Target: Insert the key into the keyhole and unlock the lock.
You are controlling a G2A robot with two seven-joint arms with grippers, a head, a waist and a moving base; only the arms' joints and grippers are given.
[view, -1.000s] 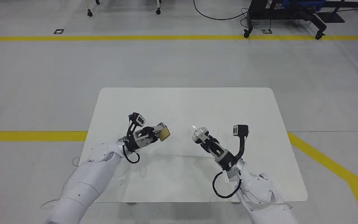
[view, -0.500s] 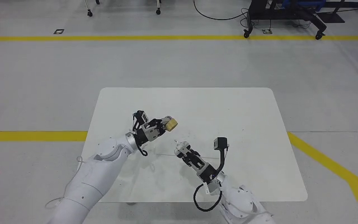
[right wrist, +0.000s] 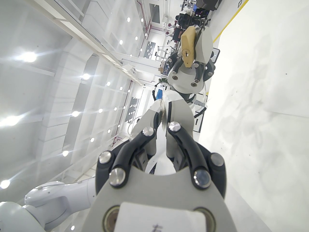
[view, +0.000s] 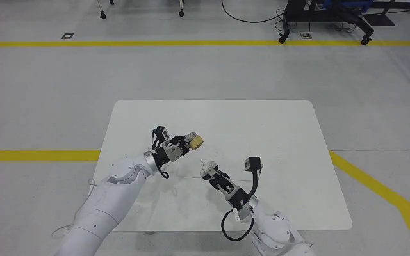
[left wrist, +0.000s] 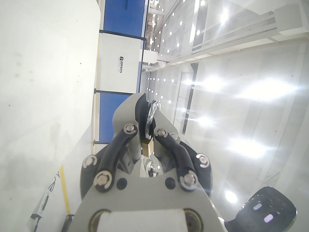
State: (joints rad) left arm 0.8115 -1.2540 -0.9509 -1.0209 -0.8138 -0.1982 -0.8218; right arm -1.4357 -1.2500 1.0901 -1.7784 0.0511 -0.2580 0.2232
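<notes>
Brass lock (right wrist: 188,42) with small dark keyhole (right wrist: 186,53)

The top view looks steeply down from above the arms on the whole white counter (view: 275,128), from rather far. The left wrist view sits close behind the left claw (left wrist: 148,112) and faces along it, past the counter edge toward the hall ceiling. The right wrist view sits close behind the right claw (right wrist: 161,114) and faces the left claw with its lock (right wrist: 187,47), which the top view shares.
</notes>
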